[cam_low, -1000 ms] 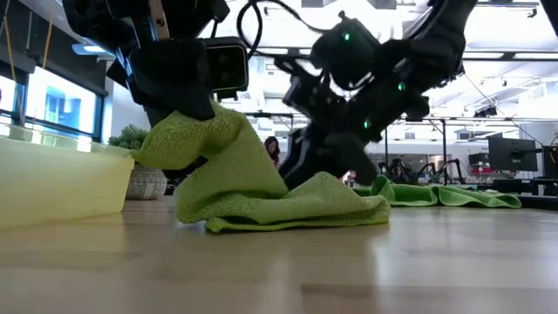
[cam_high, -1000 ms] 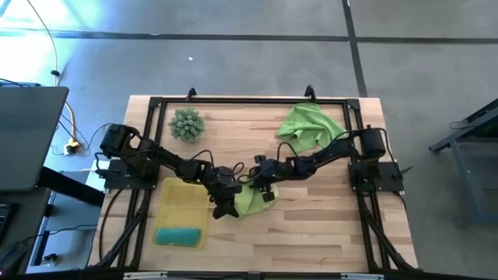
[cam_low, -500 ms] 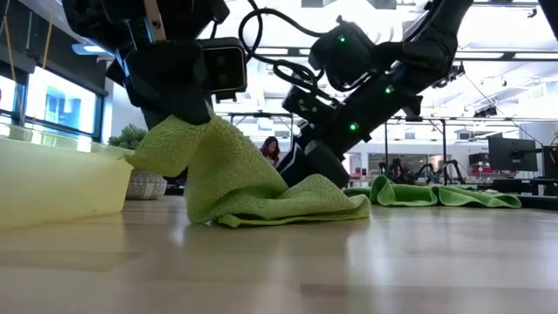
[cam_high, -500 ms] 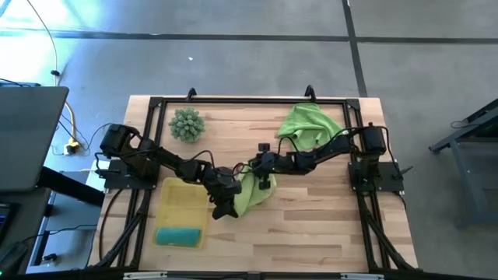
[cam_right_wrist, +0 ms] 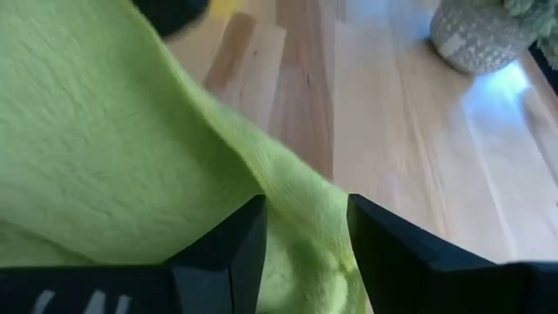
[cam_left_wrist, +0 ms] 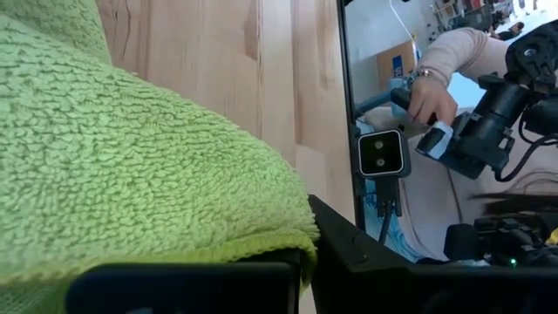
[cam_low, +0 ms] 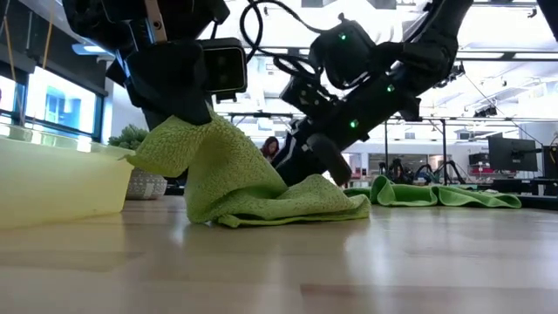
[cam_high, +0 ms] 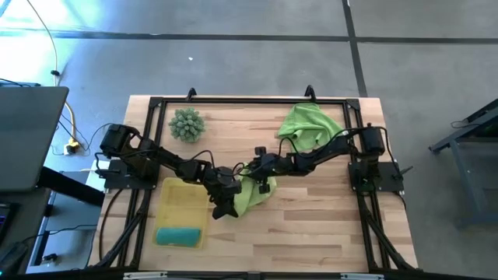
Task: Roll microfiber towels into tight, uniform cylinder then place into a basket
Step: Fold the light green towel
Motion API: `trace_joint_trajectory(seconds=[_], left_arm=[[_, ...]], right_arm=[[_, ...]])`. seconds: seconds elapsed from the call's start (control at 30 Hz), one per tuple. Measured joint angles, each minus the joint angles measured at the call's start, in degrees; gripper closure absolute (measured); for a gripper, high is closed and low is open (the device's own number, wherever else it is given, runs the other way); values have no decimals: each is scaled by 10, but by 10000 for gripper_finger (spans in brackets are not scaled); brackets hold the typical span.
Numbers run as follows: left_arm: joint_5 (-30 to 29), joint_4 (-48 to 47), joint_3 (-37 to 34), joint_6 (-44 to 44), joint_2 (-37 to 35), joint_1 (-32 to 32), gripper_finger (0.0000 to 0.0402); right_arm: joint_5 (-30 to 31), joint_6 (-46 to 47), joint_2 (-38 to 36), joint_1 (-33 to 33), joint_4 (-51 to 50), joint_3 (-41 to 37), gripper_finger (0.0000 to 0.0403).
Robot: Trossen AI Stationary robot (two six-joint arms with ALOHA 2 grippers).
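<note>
Since half a second ago the right gripper (cam_high: 250, 174) has slid a little further toward the table's middle, onto the far edge of the lime green towel (cam_high: 250, 194); the towel's shape has barely changed. In the low view its dark fingers (cam_low: 327, 157) now angle down just behind the towel's folded heap (cam_low: 253, 187), and its wrist view shows the two fingers standing apart with towel cloth (cam_right_wrist: 131, 148) between them.

The left gripper (cam_high: 223, 208) reaches in from the table's left side and is clamped shut on one corner of the same towel, holding that corner raised off the wood while the rest lies bunched on the table (cam_high: 311, 225).

A second lime green towel (cam_high: 310, 124) lies crumpled near the far right corner. The teal towel (cam_high: 180, 236) lies rolled at the near end of the yellow basket (cam_high: 180, 204), just left of the grippers. A potted succulent sits near the far left.
</note>
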Motion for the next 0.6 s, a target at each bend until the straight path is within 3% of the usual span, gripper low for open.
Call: trace_joint_trajectory(seconds=[0.47,0.6], left_arm=[[0,0,0,-1,0,0,401],[-1,0,0,-2,0,0,401]], right_arm=[[3,-86,37,0,37,-1,250],[43,-90,44,0,63,-1,250]])
